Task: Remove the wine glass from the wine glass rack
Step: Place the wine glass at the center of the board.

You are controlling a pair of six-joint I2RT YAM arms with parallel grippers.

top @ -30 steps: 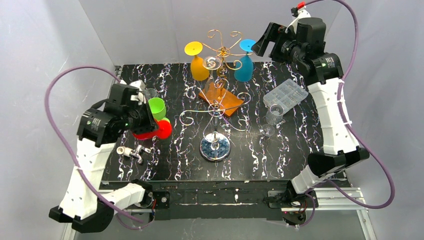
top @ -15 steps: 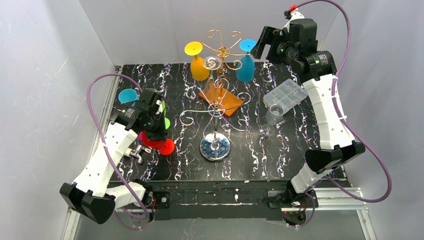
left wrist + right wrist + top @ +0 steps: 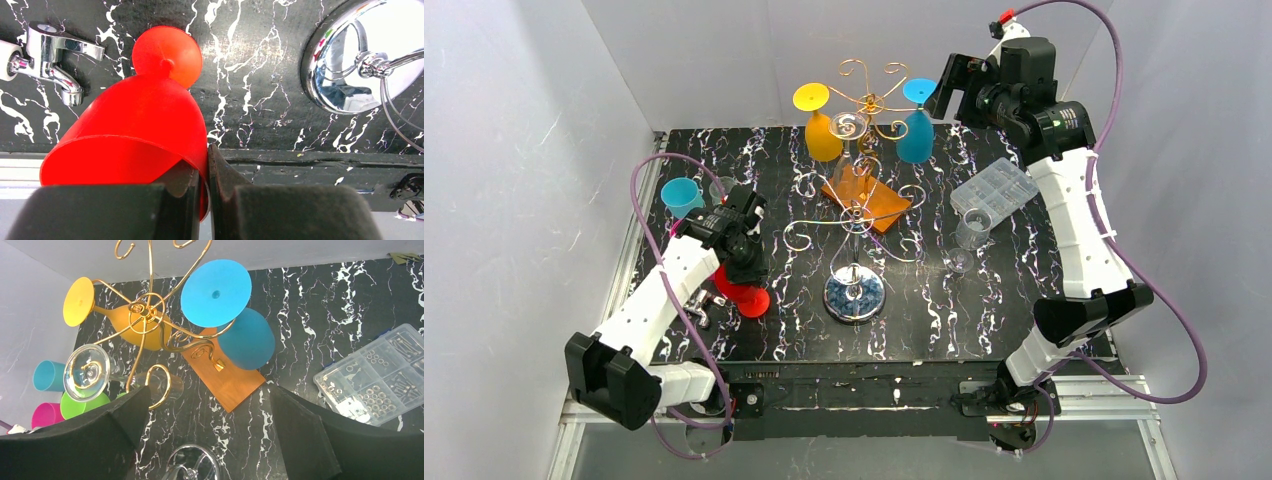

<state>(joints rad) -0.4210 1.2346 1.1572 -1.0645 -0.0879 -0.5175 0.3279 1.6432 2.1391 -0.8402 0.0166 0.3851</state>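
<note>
The wine glass rack is a gold wire tree on an orange square base. A yellow glass, a blue glass and a clear glass hang upside down from its top tier. My left gripper is shut on the rim of a red wine glass, left of the rack's base. The glass's foot is at the tabletop. My right gripper is open and empty, high up beside the blue glass.
A chrome stand with a shiny round base is in front of the rack. A clear parts box and a clear wine glass stand on the right. A teal cup and a chrome tap fitting are on the left.
My left arm has swung forward and down with the red glass, bringing its foot to the table. The teal cup has come into view. The right arm shifted slightly, then held still.
</note>
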